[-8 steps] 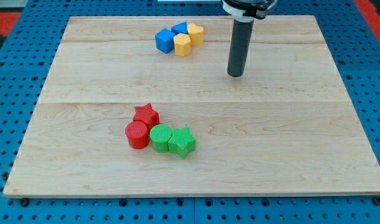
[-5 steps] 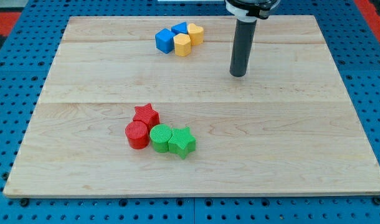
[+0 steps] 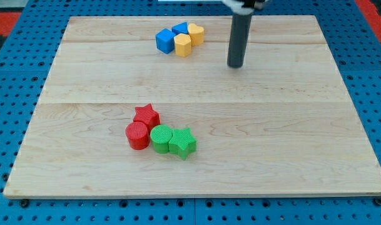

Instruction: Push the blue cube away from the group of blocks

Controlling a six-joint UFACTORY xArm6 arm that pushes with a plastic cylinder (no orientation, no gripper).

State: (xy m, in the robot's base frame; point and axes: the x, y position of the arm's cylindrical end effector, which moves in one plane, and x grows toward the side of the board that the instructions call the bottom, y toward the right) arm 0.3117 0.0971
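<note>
Here is my tip, the lower end of the straight dark rod, planted on the pale wooden bench near its far edge, right of centre. There is no pincer on this arm, so nothing is spread or pinching.

The blue plastic cube sits near the far edge, left of my tip and well apart from it. It is the leftmost of a tight cluster: a second blue block lies just behind it, a yellow hexagonal block presses against its right side, and another yellow block sits behind that one, shape hard to make out.

Down towards the near edge, left of centre, is a second bunch: a red star, a red cylinder, a green cylinder and a green star, all touching in a row.
</note>
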